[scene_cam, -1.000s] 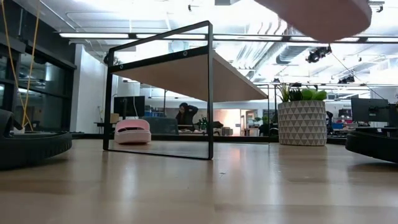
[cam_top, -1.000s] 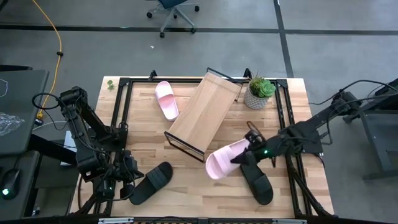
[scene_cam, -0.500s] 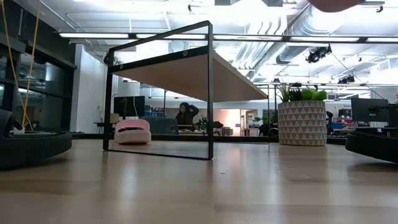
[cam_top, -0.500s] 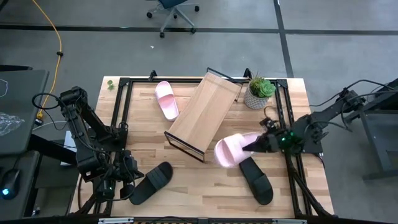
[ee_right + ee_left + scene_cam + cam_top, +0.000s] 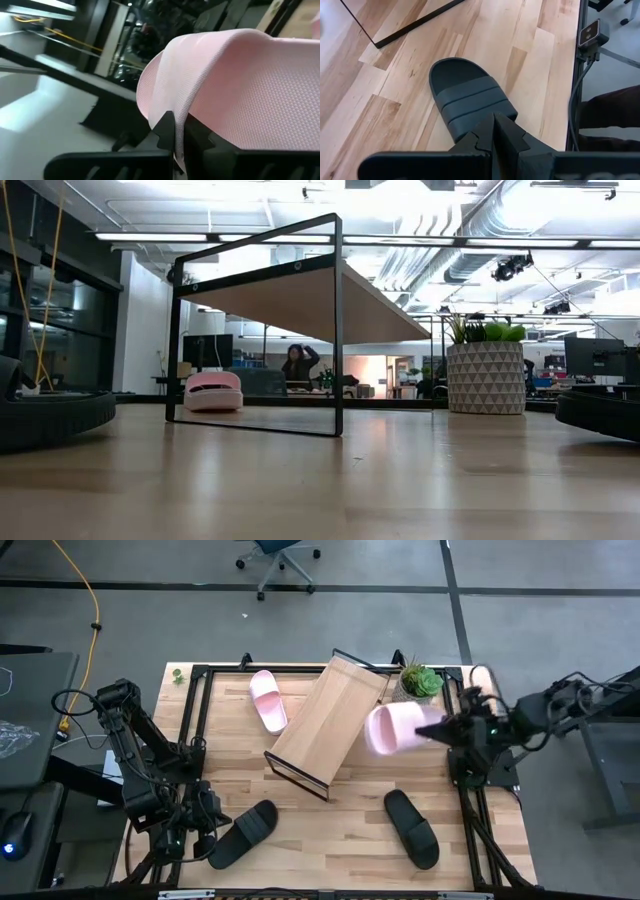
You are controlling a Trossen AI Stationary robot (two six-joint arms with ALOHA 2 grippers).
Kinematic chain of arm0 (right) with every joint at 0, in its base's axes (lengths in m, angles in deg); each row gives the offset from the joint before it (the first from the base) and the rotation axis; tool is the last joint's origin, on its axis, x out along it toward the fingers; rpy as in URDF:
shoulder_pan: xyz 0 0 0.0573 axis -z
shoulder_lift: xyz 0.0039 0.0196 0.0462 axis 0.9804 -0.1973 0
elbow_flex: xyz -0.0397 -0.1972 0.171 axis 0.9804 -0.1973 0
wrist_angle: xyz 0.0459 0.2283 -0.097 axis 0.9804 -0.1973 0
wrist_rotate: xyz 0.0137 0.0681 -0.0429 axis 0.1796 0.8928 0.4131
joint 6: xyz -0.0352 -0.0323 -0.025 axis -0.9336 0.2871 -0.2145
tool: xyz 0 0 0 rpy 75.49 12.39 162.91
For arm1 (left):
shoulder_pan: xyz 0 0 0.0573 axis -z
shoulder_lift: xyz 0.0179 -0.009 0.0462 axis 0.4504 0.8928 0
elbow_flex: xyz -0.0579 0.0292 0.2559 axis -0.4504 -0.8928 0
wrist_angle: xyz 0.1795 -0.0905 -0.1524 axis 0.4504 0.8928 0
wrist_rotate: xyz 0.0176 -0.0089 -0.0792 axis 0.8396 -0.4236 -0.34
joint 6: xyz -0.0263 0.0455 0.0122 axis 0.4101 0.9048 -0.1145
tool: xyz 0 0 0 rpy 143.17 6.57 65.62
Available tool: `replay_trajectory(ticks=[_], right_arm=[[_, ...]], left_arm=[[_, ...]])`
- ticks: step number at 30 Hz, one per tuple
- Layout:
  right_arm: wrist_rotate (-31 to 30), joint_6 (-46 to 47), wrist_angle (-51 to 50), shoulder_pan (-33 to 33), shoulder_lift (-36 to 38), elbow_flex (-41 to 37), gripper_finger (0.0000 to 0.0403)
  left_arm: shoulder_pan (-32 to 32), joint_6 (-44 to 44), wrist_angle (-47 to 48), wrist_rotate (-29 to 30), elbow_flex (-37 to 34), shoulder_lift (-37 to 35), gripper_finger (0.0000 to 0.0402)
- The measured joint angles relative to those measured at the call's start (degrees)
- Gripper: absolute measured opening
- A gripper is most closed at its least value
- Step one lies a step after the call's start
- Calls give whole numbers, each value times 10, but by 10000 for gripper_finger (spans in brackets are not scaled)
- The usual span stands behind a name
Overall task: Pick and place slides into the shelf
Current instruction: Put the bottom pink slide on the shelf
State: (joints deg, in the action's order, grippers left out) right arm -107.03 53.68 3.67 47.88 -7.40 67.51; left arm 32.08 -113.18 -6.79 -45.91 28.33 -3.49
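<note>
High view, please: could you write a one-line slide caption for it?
Right gripper carries a pink slide beside the shelf; left gripper waits shut.

Four slides are in sight: two pale pink and two black. One pink slide [image 5: 393,728] hangs clamped in the right gripper [image 5: 440,730], and the other pink slide [image 5: 268,700] lies well away from it across the shelf [image 5: 330,720]. One black slide [image 5: 411,827] sits near the right gripper, and the other black slide [image 5: 245,832] sits just beside the left gripper [image 5: 200,830]. There is one shelf, one potted plant [image 5: 417,687], one table [image 5: 330,830] and two arms.
</note>
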Motion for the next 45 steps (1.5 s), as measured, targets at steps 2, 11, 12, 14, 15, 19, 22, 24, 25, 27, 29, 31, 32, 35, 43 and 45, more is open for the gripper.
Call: replay_trajectory(ticks=[2, 11, 12, 14, 15, 19, 22, 24, 25, 27, 29, 31, 32, 35, 43, 45], right_arm=[[-17, -2, -47, 0, -6, 35, 0], [-134, -15, -202, 8, -28, 137, 0], [-143, -14, -208, 12, -28, 137, 0], [-146, -12, -214, 27, -29, 136, 0], [-144, -12, -217, 35, -30, 136, 0], [-125, -12, -213, 83, -32, 136, 0], [-101, -15, -209, 127, -32, 136, 0], [-78, -17, -210, 159, -34, 136, 0], [-67, -20, -209, 174, -36, 136, 0], [-43, -26, -205, 205, -42, 136, 0], [-16, -27, -196, 237, -50, 136, 0], [13, -31, -188, 271, -61, 136, 0], [30, -37, -182, 288, -67, 136, 0], [79, -58, -154, 341, -89, 135, 0], [195, -89, -51, 447, -147, 135, 0], [228, -88, -50, 476, -160, 135, 0]], left_arm=[[0, -1, 3, 0, 0, 0, 1], [-45, 26, 5, 0, 0, 0, 1], [-53, 32, 4, 0, 0, 0, 1], [-66, 37, 4, 0, 0, 0, 1], [-72, 38, 4, -1, 0, 0, 1], [-89, 45, 4, -17, 0, 0, 1], [-95, 64, 3, -27, 0, 0, 1], [-95, 66, 3, -29, 0, 0, 1], [-95, 67, 3, -29, 0, 0, 1], [-95, 67, 3, -30, 0, 0, 1], [-94, 66, 3, -30, 0, 0, 1], [-94, 65, 3, -30, 0, 0, 1], [-95, 65, 3, -30, 0, 0, 1], [-95, 65, 3, -30, 0, 0, 1], [-94, 63, -3, -30, 0, 0, 1], [-93, 62, -4, -30, 0, 0, 1]])
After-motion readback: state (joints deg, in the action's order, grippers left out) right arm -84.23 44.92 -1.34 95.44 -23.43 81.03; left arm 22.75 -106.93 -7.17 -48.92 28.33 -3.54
